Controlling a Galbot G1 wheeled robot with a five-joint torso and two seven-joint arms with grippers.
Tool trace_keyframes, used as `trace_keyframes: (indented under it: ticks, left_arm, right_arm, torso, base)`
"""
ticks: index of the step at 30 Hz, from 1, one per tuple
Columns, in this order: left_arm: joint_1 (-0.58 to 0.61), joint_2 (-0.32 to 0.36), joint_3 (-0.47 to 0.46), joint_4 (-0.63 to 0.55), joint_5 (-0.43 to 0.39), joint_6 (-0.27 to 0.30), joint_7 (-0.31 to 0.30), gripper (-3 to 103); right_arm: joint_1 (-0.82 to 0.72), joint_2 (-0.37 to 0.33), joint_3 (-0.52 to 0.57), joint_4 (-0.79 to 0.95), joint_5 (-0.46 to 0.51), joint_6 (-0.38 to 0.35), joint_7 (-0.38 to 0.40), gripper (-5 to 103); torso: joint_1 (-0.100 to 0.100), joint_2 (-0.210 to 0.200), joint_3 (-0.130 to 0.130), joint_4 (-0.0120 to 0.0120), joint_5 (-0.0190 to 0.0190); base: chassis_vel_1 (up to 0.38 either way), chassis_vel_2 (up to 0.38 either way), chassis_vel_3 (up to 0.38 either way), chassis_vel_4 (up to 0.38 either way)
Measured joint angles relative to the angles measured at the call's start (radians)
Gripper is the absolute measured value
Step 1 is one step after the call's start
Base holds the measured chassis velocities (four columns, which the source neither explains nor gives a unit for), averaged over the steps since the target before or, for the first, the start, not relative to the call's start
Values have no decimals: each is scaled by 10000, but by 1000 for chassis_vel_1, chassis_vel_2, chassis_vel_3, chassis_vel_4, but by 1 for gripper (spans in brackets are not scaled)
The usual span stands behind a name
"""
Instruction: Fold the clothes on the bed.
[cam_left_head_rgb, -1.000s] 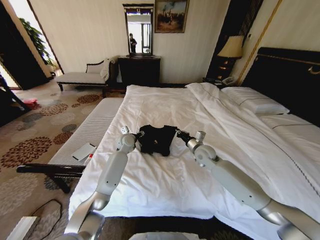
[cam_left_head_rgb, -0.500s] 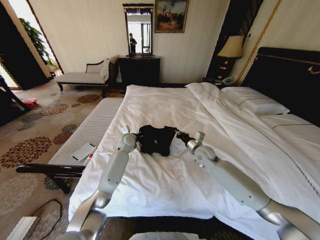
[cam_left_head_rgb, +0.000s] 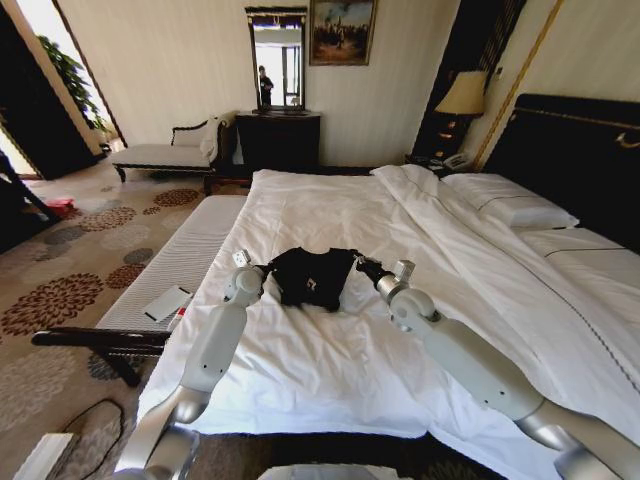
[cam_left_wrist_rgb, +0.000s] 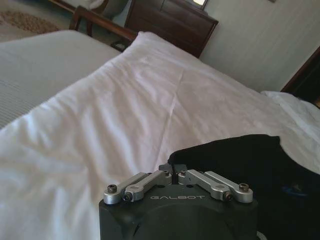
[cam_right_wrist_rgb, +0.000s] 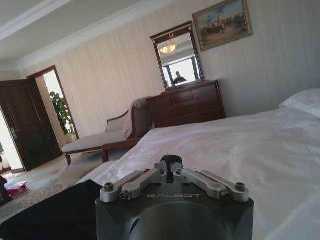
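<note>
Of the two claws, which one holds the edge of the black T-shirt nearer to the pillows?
The right claw: it grips the black T-shirt at its pillow-side edge, while the left claw grips the opposite edge.

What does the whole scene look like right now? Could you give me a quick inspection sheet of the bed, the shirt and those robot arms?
Surface: bed, white duvet, rumpled.
Job's things: black T-shirt stretched out and being lifted over the duvet, between both arms.
Clutter: paper on the striped bench beside the bed.
Grippers: left pincer shut on the T-shirt's edge; right pincer shut on its opposite edge.
Cables: dark cable on the carpet.
Surroundings: chaise, dresser with mirror, lamp, pillows.
</note>
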Motion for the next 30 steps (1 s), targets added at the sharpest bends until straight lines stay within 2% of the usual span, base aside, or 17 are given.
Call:
trace_keyframes:
  ticks: [2,3,6,7,13,17,18,21,22,23,28,30]
  left_arm:
    - [175,614,-239,-673,24,-74,295,0]
    - [175,614,-239,-673,24,-74,295,0]
    - [520,1338,-699,-1957,-280,-140,548,0]
    - [701,1598,-947,-2566,-575,-167,585,0]
    - [1116,2152,-1665,-3832,-1412,-273,645,0]
    - [1727,3076,-2735,-5108,-2414,-562,857,0]
    - [1727,3076,-2735,-5108,-2414,-562,857,0]
    - [2109,3750,-3490,-5748,-2898,-675,968,0]
    - [2265,4189,-3892,-6092,-3164,-770,972,0]
    - [2265,4189,-3892,-6092,-3164,-770,972,0]
    - [2603,5351,-5027,-6896,-4015,-1121,926,0]
    - [2655,5458,-5191,-6993,-4174,-1137,913,0]
  right_arm:
    - [-90,-357,314,339,0,155,-270,1]
    - [-90,-357,314,339,0,155,-270,1]
    - [-396,-898,886,942,31,494,-809,1]
    - [-587,-1108,1169,1220,67,681,-1040,1]
    - [-1253,-1598,2084,2001,339,1222,-1718,1]
    - [-1847,-2090,2778,2866,631,2111,-2275,1]
    - [-1847,-2090,2778,2866,631,2111,-2275,1]
    - [-1799,-2237,2905,3269,973,2413,-2383,1]
    - [-1654,-2348,2978,3505,1263,2539,-2430,1]
    - [-1654,-2348,2978,3505,1263,2539,-2430,1]
    - [-1031,-2845,3196,4161,1948,2816,-2630,1]
    - [-969,-2941,3234,4261,2022,2844,-2660,1]
  torso:
    - [0,0,0,1,0]
    - [0,0,0,1,0]
    - [-1,0,-1,0,0]
    - [-1,1,-1,-1,0]
    - [-1,1,-1,-3,1]
    - [-2,1,-2,-4,0]
    - [-2,1,-2,-4,0]
    - [-2,1,-2,1,2]
    - [-2,1,-2,3,1]
    - [-2,1,-2,3,1]
    - [-2,1,-2,1,0]
    - [-1,1,-1,-1,1]
  base:
    - [0,0,0,0]
    - [0,0,0,0]
    - [0,0,0,0]
    - [0,0,0,0]
    - [0,0,0,0]
    - [0,0,0,0]
    - [0,0,0,0]
    - [0,0,0,0]
    - [0,0,0,0]
    - [0,0,0,0]
    - [0,0,0,0]
    - [0,0,0,0]
